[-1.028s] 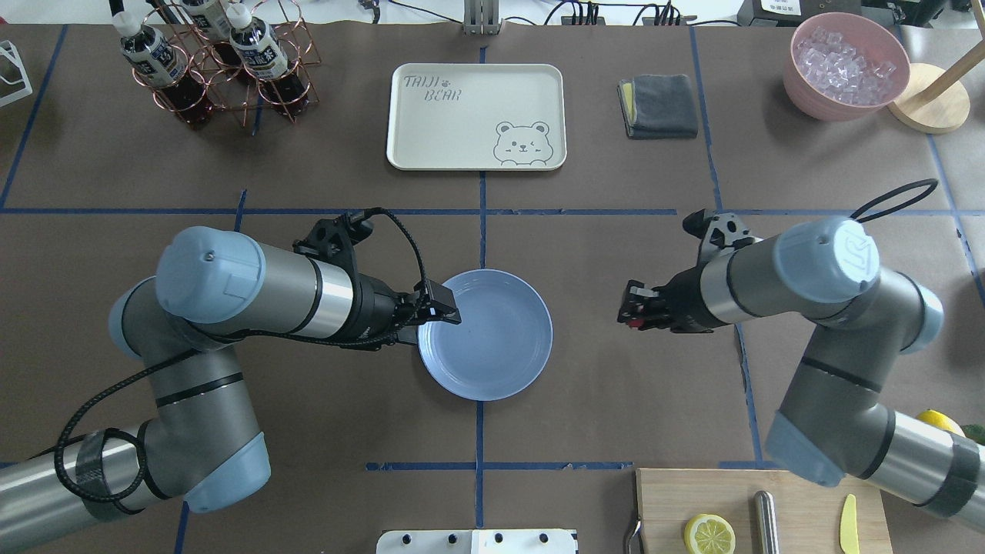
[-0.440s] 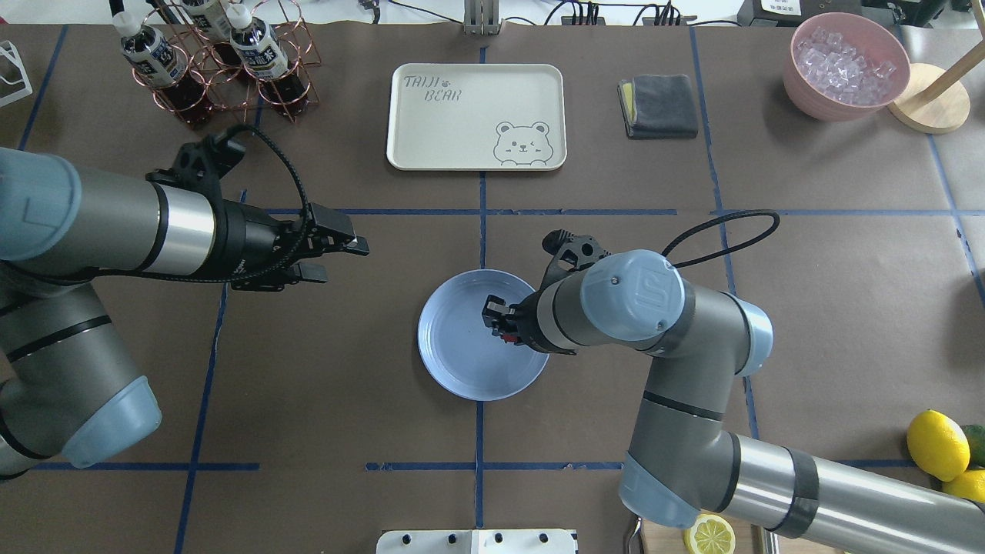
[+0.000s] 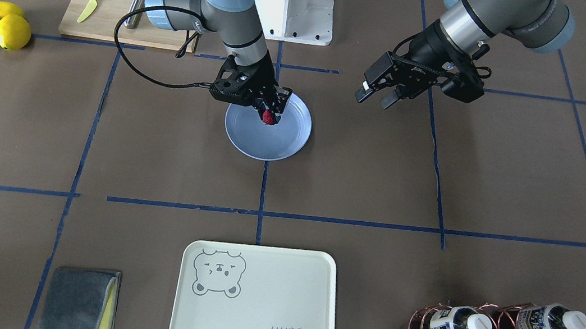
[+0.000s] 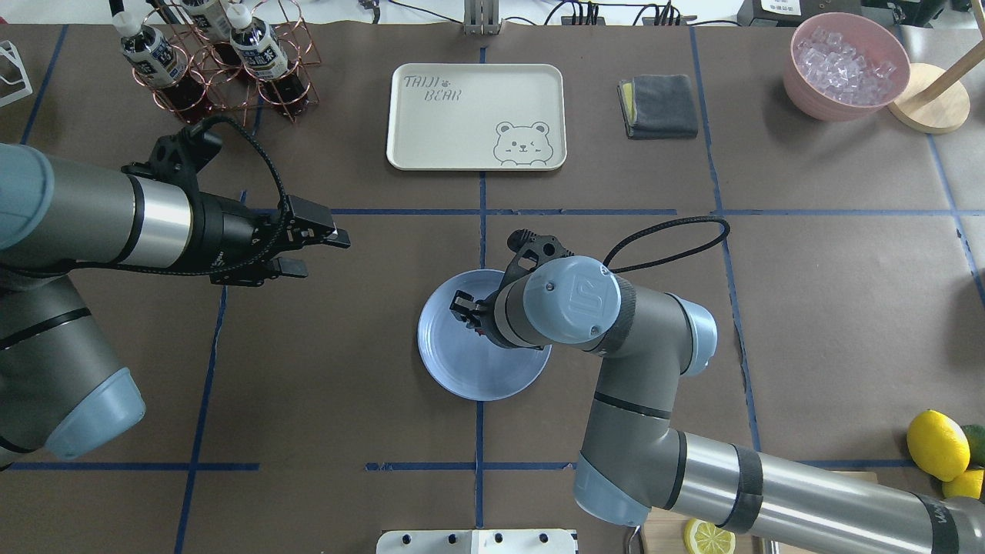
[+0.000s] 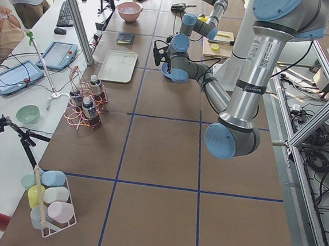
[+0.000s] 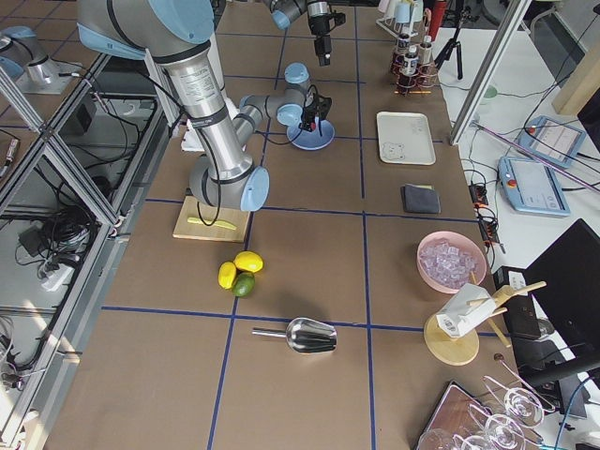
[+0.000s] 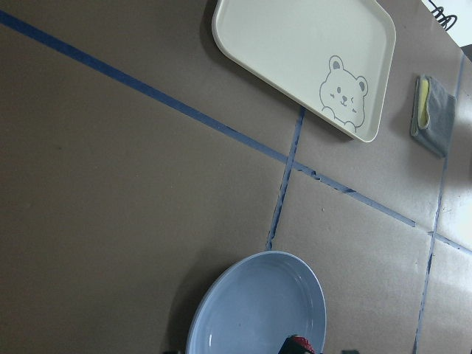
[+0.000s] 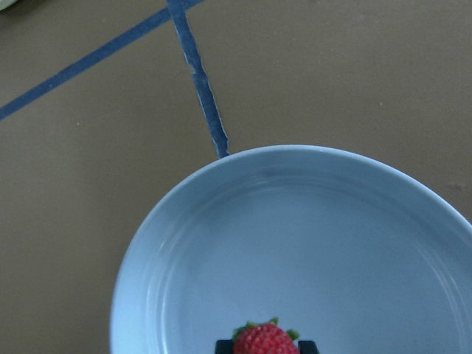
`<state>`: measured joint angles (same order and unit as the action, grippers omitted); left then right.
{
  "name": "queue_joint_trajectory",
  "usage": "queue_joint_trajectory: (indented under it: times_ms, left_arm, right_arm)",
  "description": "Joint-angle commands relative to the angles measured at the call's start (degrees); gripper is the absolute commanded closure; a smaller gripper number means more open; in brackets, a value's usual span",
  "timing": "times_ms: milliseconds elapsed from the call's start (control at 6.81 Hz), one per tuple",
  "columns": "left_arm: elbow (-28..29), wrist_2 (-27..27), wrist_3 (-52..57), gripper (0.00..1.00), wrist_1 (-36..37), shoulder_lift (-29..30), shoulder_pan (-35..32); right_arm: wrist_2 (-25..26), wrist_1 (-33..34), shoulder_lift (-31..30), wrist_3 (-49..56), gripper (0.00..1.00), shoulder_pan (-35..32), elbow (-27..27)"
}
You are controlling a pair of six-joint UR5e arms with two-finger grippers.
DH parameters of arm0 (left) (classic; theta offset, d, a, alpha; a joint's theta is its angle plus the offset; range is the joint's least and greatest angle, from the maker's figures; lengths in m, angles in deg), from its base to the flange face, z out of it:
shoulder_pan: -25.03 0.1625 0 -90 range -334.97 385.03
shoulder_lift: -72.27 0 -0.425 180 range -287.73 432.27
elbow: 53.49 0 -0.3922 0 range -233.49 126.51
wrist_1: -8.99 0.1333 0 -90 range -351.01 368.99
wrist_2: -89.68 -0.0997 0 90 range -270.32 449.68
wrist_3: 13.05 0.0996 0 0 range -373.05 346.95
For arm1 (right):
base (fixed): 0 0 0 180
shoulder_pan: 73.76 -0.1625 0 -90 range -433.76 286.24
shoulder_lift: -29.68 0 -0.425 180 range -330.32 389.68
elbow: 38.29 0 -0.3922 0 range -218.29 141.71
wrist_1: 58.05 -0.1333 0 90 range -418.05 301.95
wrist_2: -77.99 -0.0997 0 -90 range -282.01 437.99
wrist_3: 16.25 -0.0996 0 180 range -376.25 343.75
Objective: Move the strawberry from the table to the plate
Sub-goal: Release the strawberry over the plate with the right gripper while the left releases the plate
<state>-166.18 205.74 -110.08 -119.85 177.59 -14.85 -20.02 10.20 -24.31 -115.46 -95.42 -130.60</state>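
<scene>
The pale blue plate (image 4: 462, 369) lies at the middle of the brown table (image 4: 346, 385). My right gripper (image 3: 269, 109) hangs low over the plate's inside, shut on the small red strawberry (image 3: 269, 118). In the right wrist view the strawberry (image 8: 265, 341) sits between the fingertips at the bottom edge, with the plate (image 8: 295, 236) spread under it. The left wrist view catches the plate (image 7: 243, 310) and the strawberry (image 7: 299, 344) at its bottom edge. My left gripper (image 4: 322, 251) is open and holds nothing, well to the plate's left and above the table.
A cream bear tray (image 4: 476, 115) lies beyond the plate, with a grey cloth (image 4: 659, 106) and a pink bowl of ice (image 4: 845, 65) to its right. A copper rack of bottles (image 4: 219, 61) stands at the back left. Lemons (image 4: 937, 445) lie at the right edge.
My right gripper has carried the strawberry from the plate's right side to over the plate's inside. My left gripper has left the plate's left rim and pulled back to the left.
</scene>
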Motion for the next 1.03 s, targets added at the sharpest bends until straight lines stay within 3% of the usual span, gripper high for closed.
queue_joint_trajectory:
  times_ms: [0,147,294,734,881]
  left_arm:
    - [0.0,0.0,0.0,0.18,0.0,0.0,0.0]
    - [-0.1,0.0,0.0,0.17,0.1,0.0,0.0]
    - [-0.2,-0.1,0.0,0.17,0.1,0.0,0.0]
    - [-0.2,-0.4,-0.1,0.16,0.0,-0.1,0.0]
    - [0.0,-0.4,0.0,0.09,0.1,-0.9,-0.3]
  right_arm:
    - [0.9,0.1,-0.2,0.0,1.00,1.0,2.1]
    - [1.0,0.1,0.0,0.1,1.00,1.0,2.1]
    - [1.1,0.1,-0.1,0.1,0.01,1.0,2.1]
    - [0.7,0.5,-0.2,0.2,0.00,0.0,-0.6]
    - [0.0,2.0,-3.7,0.3,0.00,-1.5,-6.3]
